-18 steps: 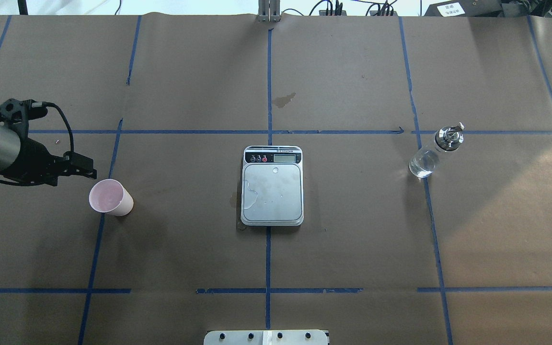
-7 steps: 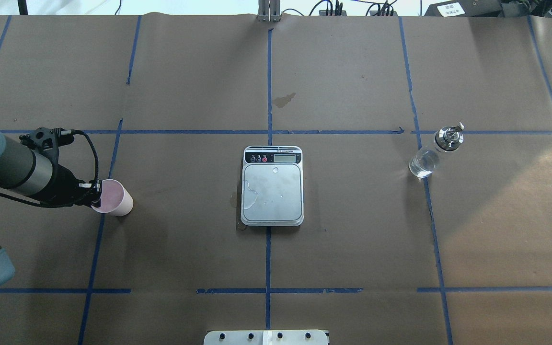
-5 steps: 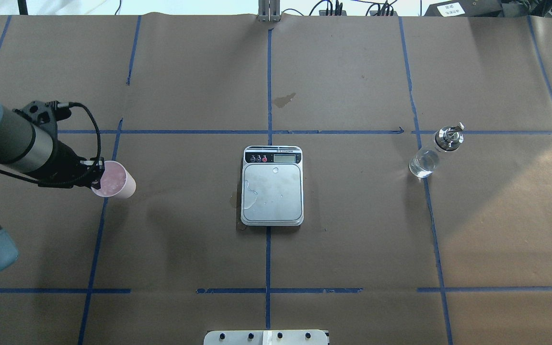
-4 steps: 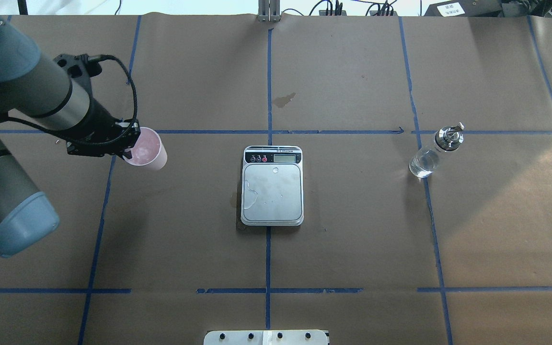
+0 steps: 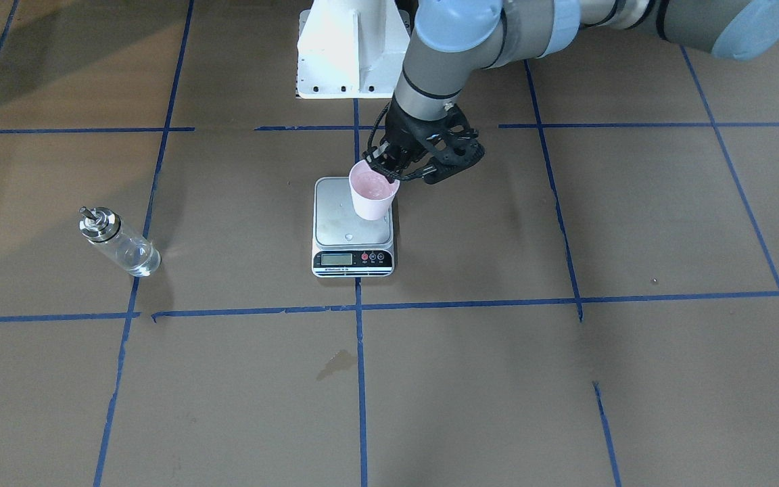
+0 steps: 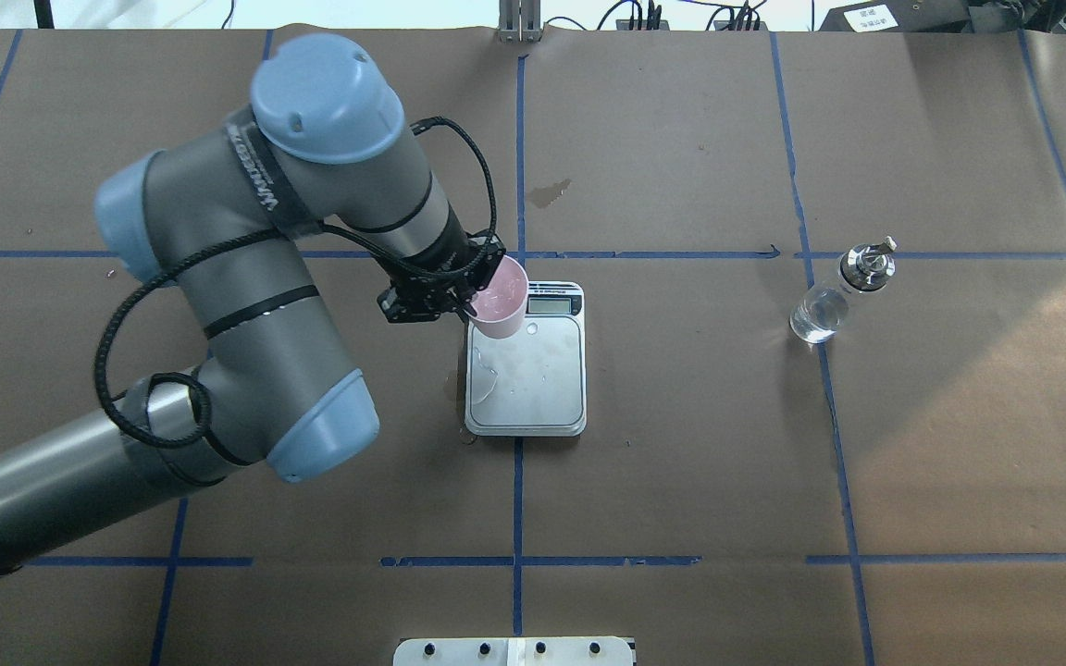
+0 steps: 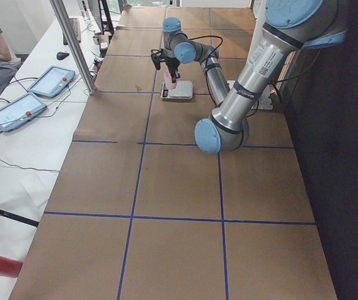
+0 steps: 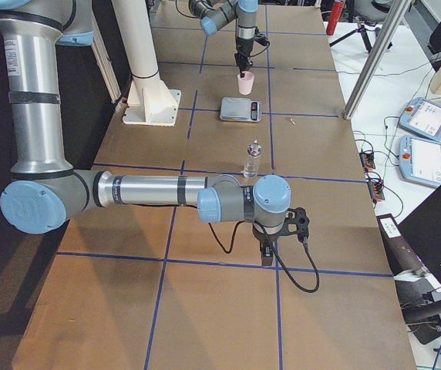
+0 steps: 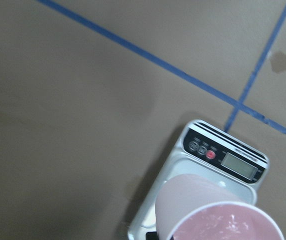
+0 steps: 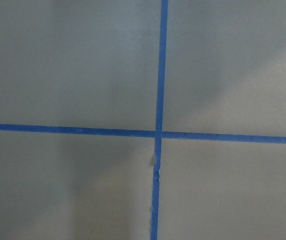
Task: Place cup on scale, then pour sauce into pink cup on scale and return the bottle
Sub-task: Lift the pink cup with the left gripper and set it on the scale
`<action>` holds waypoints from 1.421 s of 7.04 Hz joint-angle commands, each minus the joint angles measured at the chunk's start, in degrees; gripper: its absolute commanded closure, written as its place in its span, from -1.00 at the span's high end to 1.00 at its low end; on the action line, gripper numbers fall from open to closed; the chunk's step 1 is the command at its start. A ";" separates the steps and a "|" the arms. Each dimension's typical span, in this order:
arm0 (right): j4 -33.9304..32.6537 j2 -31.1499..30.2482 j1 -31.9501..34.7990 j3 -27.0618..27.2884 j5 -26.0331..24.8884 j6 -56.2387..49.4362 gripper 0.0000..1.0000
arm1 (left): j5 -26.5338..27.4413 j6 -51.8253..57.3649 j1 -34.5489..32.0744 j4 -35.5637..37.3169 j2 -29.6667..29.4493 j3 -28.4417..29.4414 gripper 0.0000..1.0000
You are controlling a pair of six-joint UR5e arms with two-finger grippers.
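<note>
My left gripper [image 6: 476, 298] is shut on the rim of the pale pink cup [image 6: 502, 302] and holds it upright over the scale [image 6: 533, 388], at the display end on the platform's left side. In the front view the gripper [image 5: 389, 170] grips the cup [image 5: 372, 196] over the steel platform [image 5: 335, 223]. The left wrist view shows the cup [image 9: 208, 215] over the scale [image 9: 223, 156]. The glass bottle [image 6: 831, 301] stands upright far to the right, alone. My right gripper [image 8: 267, 258] points down at the table near the bottle [image 8: 252, 160]; I cannot tell whether it is open.
Brown paper with blue tape lines covers the table. The robot's white base [image 5: 352, 47] stands in front of the scale. A small dark stain [image 6: 548, 192] lies beyond the scale. Tablets [image 8: 429, 119] lie on a side table past the far edge.
My left gripper closed on the cup's rim at the left, lifted it and carried it right to above the scale. The bottle and scale have not moved.
</note>
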 commanded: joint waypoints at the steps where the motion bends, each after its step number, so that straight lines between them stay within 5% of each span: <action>1: 0.02 0.22 -0.37 0.08 0.29 0.12 1.00 | 4.42 -3.06 3.75 -2.78 -2.58 6.29 -1.00; 4: -0.15 -0.04 -0.37 -0.01 1.17 0.56 1.00 | 4.08 -2.09 4.98 -4.90 -0.12 6.13 -1.00; 5: -0.06 -0.22 -0.29 0.17 1.17 0.56 1.00 | 3.90 -2.00 4.99 -4.90 0.23 4.99 0.86; 8: -0.06 -0.22 -0.29 1.83 1.61 0.56 1.00 | 3.46 -1.30 4.64 -4.20 3.31 -5.11 1.00; 10: -2.33 -0.04 -0.90 8.73 1.26 4.48 1.00 | -4.93 4.81 -5.32 -0.19 4.09 -10.11 1.00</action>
